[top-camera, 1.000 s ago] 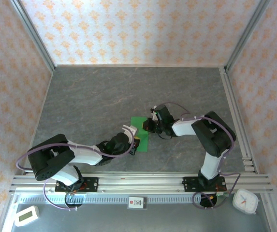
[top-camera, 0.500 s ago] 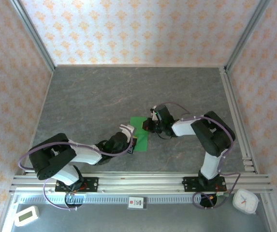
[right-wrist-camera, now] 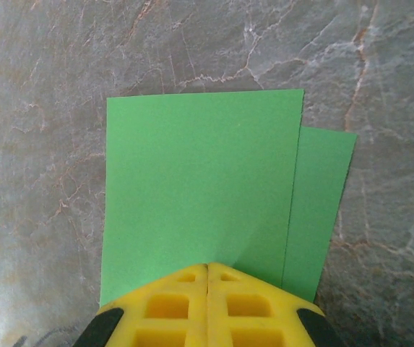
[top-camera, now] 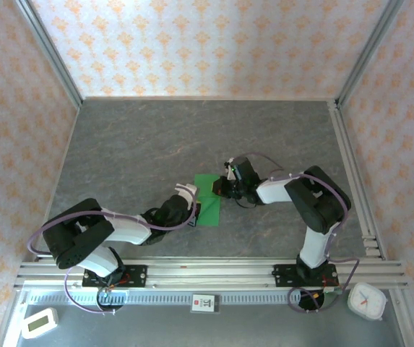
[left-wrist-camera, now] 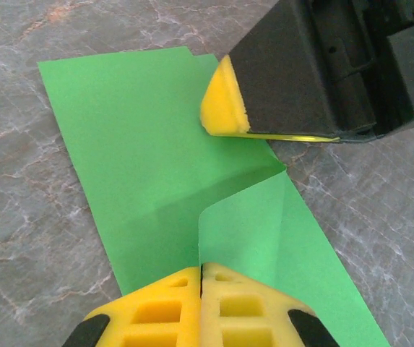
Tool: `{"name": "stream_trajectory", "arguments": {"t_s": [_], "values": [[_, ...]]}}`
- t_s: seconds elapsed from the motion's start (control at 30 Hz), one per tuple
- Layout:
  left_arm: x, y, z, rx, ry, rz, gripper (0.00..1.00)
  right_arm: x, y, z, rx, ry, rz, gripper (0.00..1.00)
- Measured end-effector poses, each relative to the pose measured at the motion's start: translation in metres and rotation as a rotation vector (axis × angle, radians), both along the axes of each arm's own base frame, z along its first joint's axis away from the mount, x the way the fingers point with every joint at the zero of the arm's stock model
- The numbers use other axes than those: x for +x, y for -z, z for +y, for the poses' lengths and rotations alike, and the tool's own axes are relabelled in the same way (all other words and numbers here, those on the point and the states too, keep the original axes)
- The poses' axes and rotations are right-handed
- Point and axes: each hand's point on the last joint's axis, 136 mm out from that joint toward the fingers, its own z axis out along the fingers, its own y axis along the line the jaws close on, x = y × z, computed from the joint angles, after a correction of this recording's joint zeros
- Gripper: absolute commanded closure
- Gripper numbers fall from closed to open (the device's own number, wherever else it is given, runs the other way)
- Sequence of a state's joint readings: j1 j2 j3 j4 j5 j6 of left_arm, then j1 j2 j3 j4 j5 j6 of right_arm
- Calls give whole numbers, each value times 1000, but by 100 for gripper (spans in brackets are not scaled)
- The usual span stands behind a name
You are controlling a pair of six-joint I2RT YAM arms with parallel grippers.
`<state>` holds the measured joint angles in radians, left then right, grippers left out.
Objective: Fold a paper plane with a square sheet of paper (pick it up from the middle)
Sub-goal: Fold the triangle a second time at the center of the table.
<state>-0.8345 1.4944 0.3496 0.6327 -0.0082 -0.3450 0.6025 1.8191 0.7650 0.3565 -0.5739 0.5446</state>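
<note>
With both pairs of yellow fingers pressed together, the left gripper (left-wrist-camera: 201, 273) tips onto a raised flap and the right gripper (right-wrist-camera: 207, 271) onto the far edge of the green sheet of paper (left-wrist-camera: 134, 144), which lies partly folded near the middle of the grey table (top-camera: 156, 137).

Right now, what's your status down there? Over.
Left gripper shut, right gripper shut, both at the paper. Paper folded over, layers offset, one flap curling. Grippers close together, nothing else nearby.

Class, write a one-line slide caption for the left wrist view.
Shut left gripper and right gripper meet over the partly folded green paper.
</note>
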Motion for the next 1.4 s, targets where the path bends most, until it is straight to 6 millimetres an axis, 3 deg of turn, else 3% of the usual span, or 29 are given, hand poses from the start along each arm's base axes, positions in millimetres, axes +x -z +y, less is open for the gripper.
{"name": "stream_trajectory", "arguments": {"t_s": [0.2,0.57,1.13,1.4], "values": [[2,2,3,8,-7,0,100,0,0,1,4,-2,-3,100],[0,24,9,63,-16,36,100,1,0,1,5,-2,-3,100],[8,12,6,67,-16,-8,100,2,0,3,22,-9,-10,100],[7,23,6,87,-16,9,100,2,0,3,24,-10,-12,100]]}}
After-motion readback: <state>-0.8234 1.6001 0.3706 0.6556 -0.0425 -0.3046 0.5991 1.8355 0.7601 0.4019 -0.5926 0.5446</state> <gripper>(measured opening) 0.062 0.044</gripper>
